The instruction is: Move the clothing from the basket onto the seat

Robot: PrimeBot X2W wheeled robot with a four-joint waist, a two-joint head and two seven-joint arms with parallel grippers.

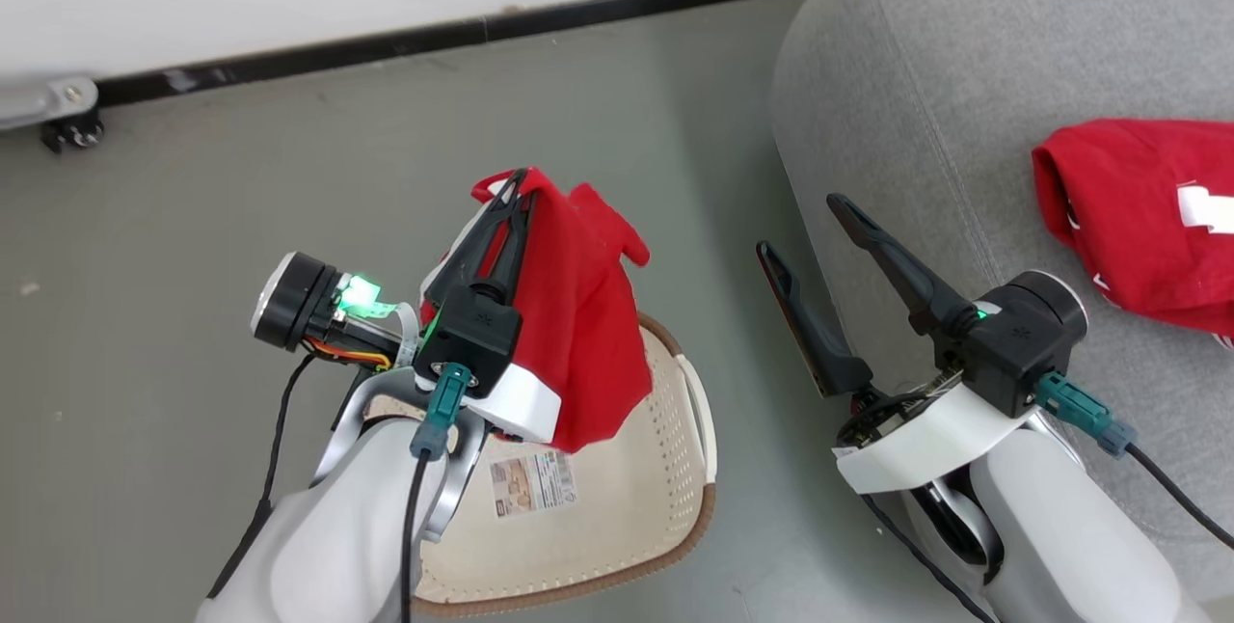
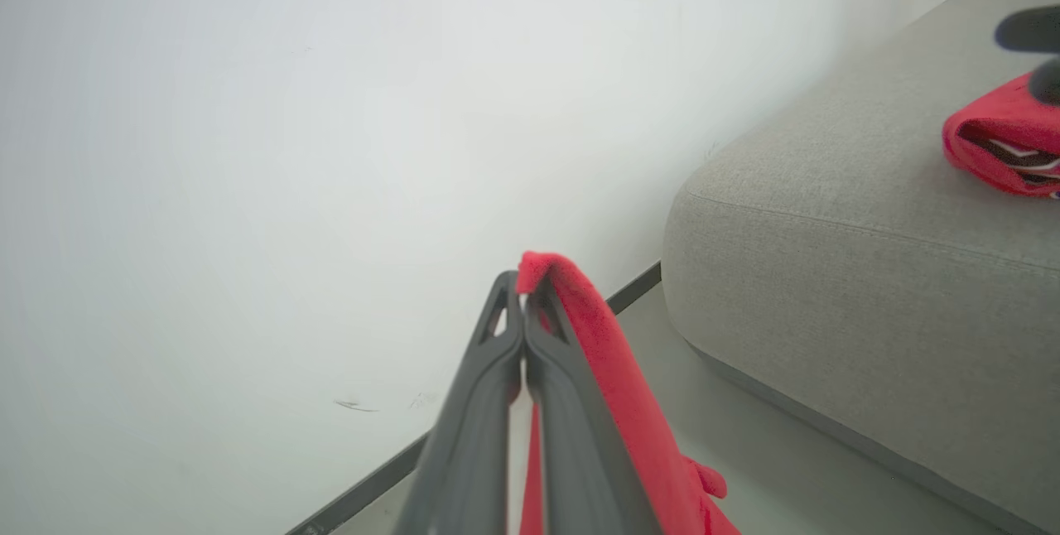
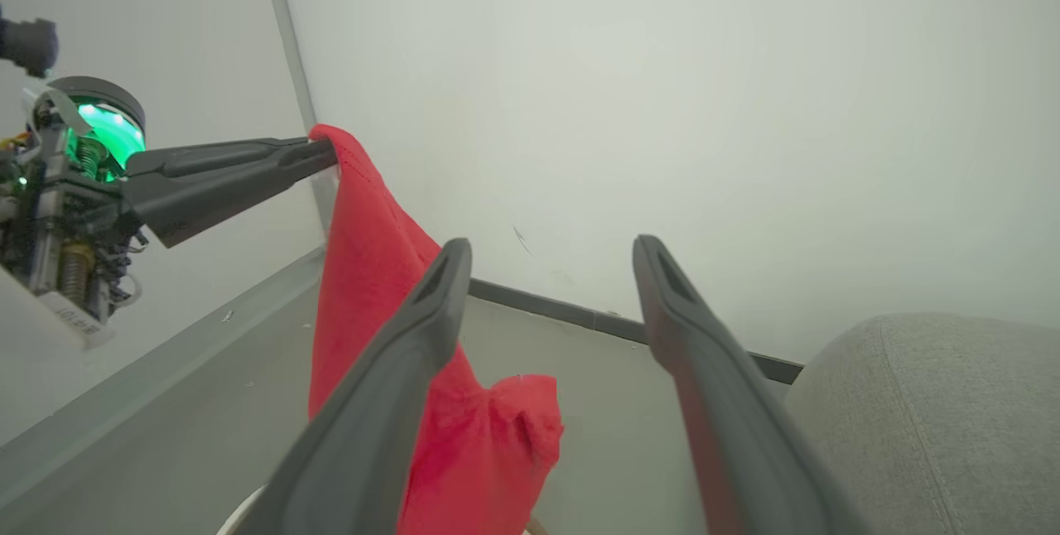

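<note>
Sticker [image 1: 532, 485] in basket [image 1: 667, 449]: print unreadable.

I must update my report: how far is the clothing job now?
Done: one red garment lies on the seat. In hand: the left claw, shut, holds a second red garment over the basket; the right claw is open, empty. Left: carry it onto the seat.

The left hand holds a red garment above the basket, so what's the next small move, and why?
Probably keep the left hand up over the basket, grip shut. It pinches a garment that hangs over the basket, short of the seat. A second garment already lies on the seat, and the right hand is open and empty.
</note>
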